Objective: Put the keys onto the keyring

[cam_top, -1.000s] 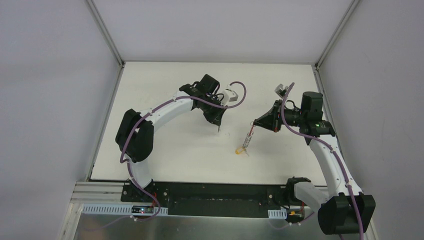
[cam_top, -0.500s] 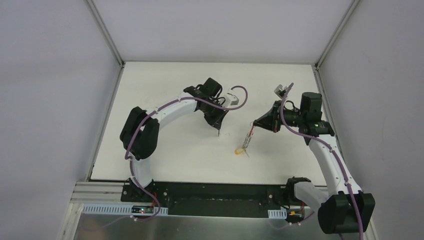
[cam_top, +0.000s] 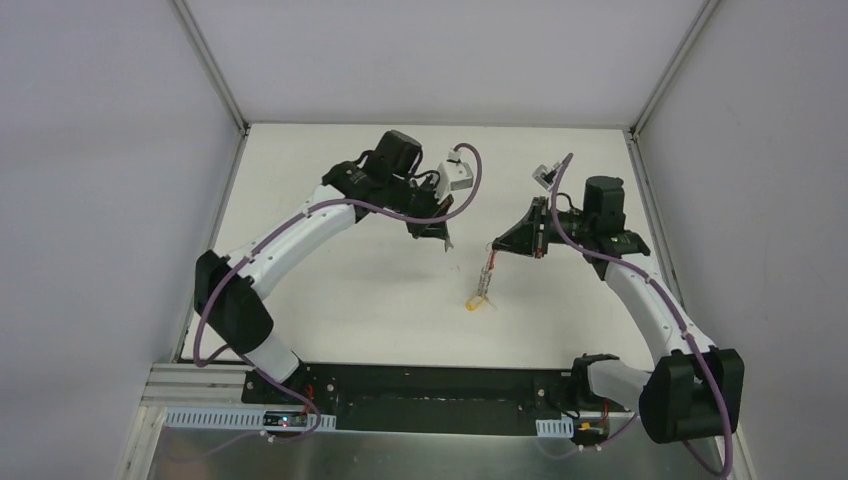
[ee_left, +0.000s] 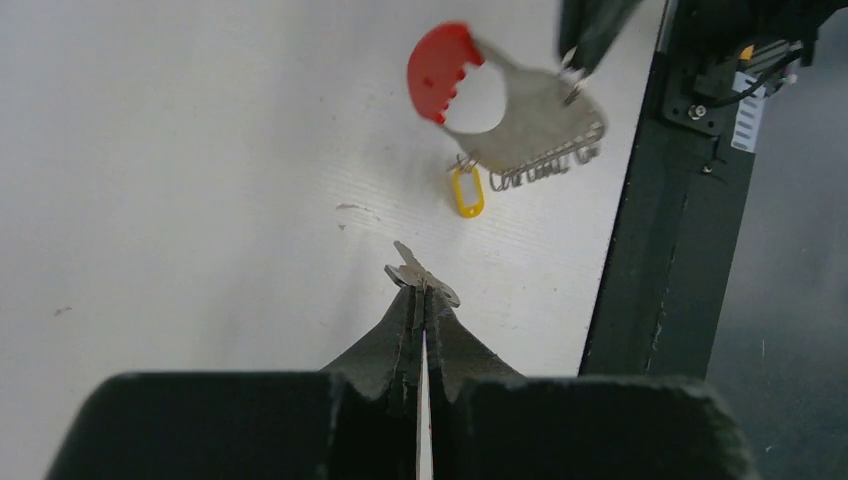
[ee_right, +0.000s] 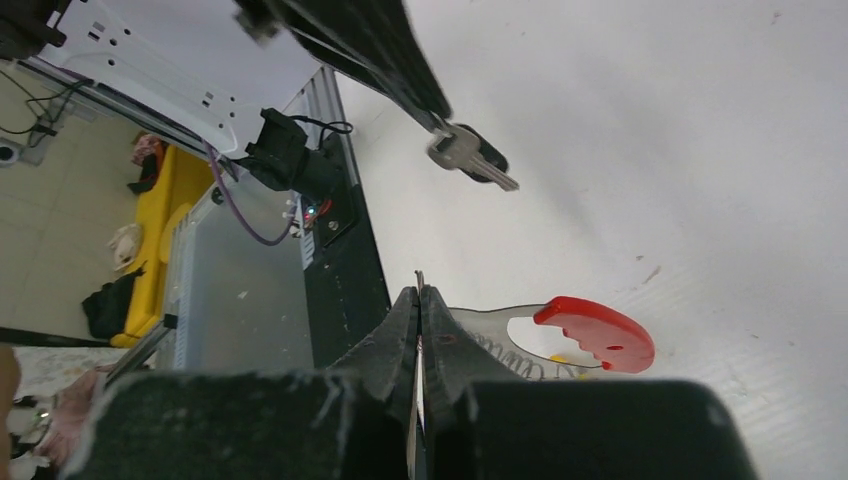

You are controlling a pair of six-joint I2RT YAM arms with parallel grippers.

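Silver key (ee_left: pixel 425 275), pinched in our left pincer (ee_left: pixel 424 305), hovers left of the keyring clamped in our right pincer (ee_right: pixel 418 295).

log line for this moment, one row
left gripper: shut on single key | right gripper: shut on keyring | state: key and keyring apart, not joined

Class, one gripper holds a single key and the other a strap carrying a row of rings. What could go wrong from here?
The small silver key is pinched only at the tips of the left gripper, so it may twist or slip when pressed against a ring. The row of silver rings with a yellow tag hangs loose from the curved red-and-grey strap, which the right gripper grips by one edge; it may swing and the key miss.
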